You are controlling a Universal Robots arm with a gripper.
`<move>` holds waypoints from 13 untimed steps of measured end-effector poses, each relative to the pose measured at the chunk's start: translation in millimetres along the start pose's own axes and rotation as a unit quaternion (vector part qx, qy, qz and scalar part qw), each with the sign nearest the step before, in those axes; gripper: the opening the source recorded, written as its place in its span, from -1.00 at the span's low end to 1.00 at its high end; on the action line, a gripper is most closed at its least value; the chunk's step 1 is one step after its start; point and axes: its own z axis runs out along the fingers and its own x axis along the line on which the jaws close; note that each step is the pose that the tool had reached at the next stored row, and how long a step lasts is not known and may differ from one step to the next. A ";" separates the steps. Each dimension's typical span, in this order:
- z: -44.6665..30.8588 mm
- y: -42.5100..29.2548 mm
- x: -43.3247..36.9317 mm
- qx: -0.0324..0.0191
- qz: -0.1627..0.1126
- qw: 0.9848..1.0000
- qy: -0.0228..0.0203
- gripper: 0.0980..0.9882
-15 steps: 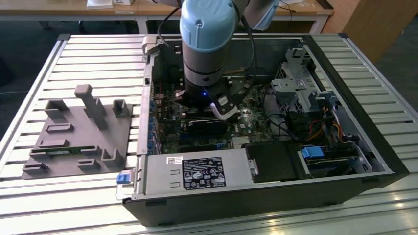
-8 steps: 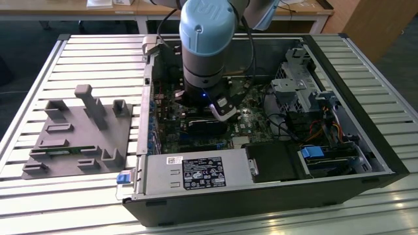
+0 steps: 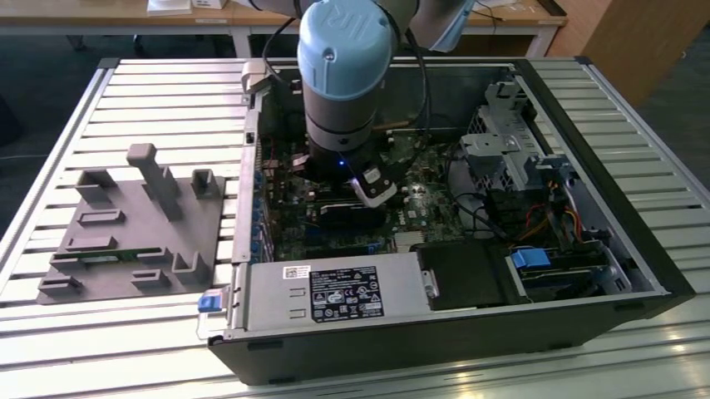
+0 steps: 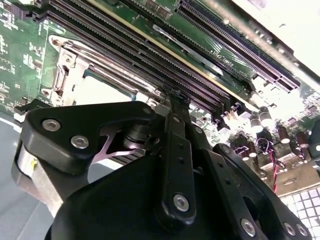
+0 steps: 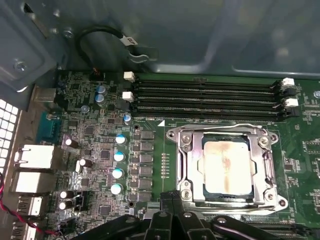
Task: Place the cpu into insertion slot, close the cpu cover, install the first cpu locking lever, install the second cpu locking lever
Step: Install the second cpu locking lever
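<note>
The cpu (image 5: 227, 167), a square chip with a dull silver top, lies flat in the insertion slot (image 5: 227, 139) on the green board. The silvery cpu cover (image 5: 186, 165) lies down around it, framing the chip through its window. A thin wire locking lever (image 5: 220, 126) runs along the frame's side by the memory slots; I cannot tell whether it is latched. My gripper (image 5: 172, 198) hovers just off the socket's corner, beside memory slots, fingers together with nothing between them. The second wrist view shows the gripper (image 4: 175, 98) beside the cpu (image 4: 100, 92). In the exterior view, the gripper (image 3: 374, 188) is deep inside the case.
Long black memory slots (image 5: 205, 97) border the socket. Capacitors (image 5: 119, 157) stand on its other side. In the open computer case, a power supply (image 3: 332, 293) sits at the front and a drive cage (image 3: 505, 150) on the exterior view's right. A grey fixture (image 3: 133, 224) rests on the slatted table.
</note>
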 end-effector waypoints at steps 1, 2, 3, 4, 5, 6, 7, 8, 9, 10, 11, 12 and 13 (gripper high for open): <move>0.0 -0.1 0.0 0.000 0.000 1.000 0.000 -0.98; 0.0 -0.1 0.1 0.000 0.000 1.000 0.000 -0.98; 0.0 -0.2 0.1 0.000 0.000 1.000 0.000 -0.98; -0.2 -0.2 0.1 0.000 0.000 1.000 0.000 -0.98; -0.7 0.0 0.1 0.000 0.000 1.000 0.000 -0.98; -1.7 0.3 0.1 0.000 0.000 1.000 0.000 -0.98; -2.6 0.7 0.0 0.000 0.000 1.000 0.000 -0.98; -3.6 1.0 0.0 0.000 0.000 1.000 0.000 -0.98; -4.7 1.3 0.0 0.000 0.000 1.000 0.000 -0.98; -5.6 1.6 -0.1 0.000 0.000 1.000 0.000 -0.98; -6.9 2.0 -0.1 0.000 0.000 1.000 0.000 -0.98; -8.3 2.5 -0.1 0.000 0.000 1.000 0.000 -0.98; -9.7 2.9 -0.1 0.000 0.000 1.000 0.000 -0.98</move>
